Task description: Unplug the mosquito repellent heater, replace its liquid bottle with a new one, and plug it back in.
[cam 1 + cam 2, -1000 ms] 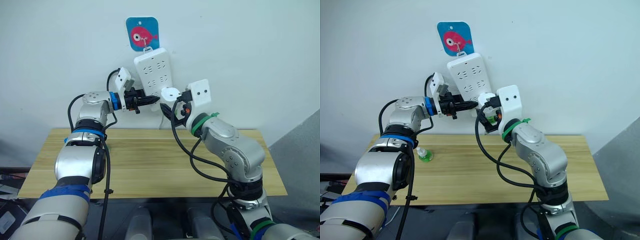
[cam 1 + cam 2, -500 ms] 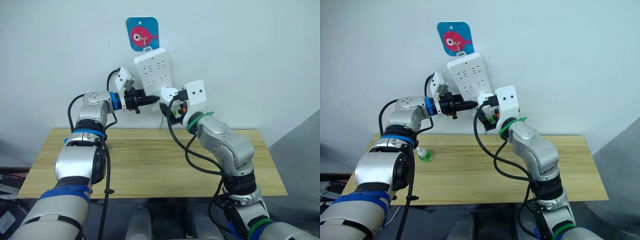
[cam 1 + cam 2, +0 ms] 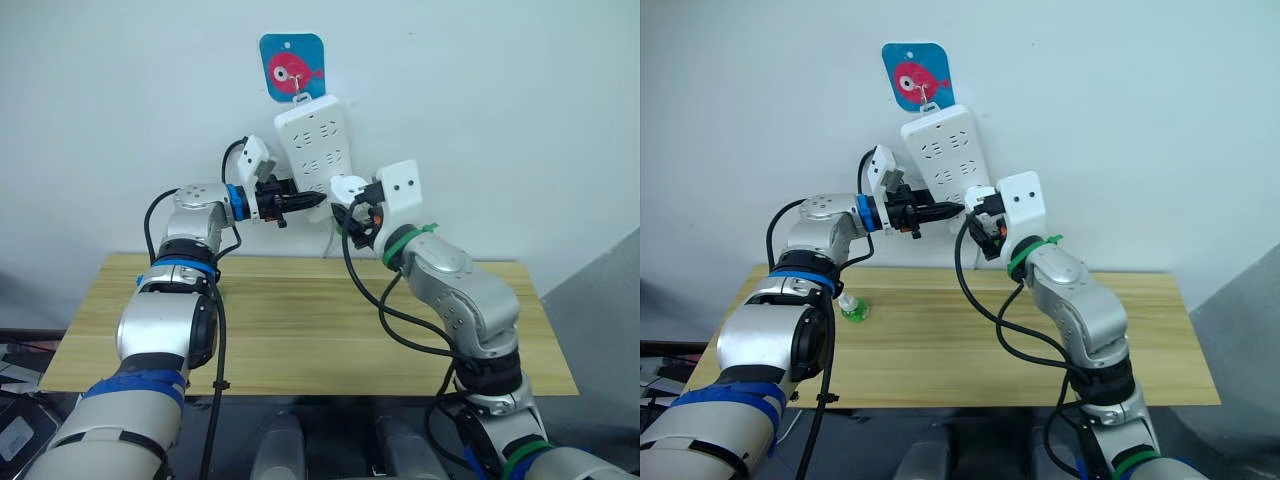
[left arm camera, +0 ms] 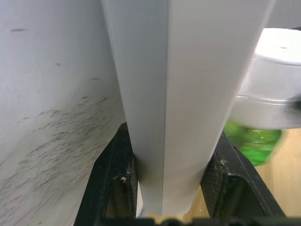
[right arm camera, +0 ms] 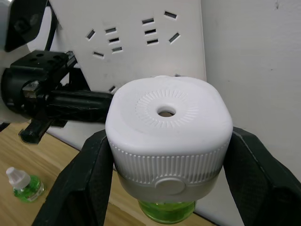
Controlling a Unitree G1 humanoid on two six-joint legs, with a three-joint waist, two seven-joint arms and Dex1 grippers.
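On the table's point(image 3: 940, 340) left side stands a small green bottle point(image 3: 849, 308). My left gripper point(image 3: 300, 201) pinches the lower edge of the hanging power strip point(image 3: 316, 140), bracing it against the wall. My right gripper point(image 5: 164, 155) clamps the mosquito repellent heater point(image 5: 168, 127) by its ribbed sides, right at the strip's lower end. It looks light, hard and smooth, so I judge the ribbed band the safest hold; the green bottle beneath could unscrew or slip.

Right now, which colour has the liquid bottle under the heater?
Green, clearest in the right wrist view: the bottle under the white heater.
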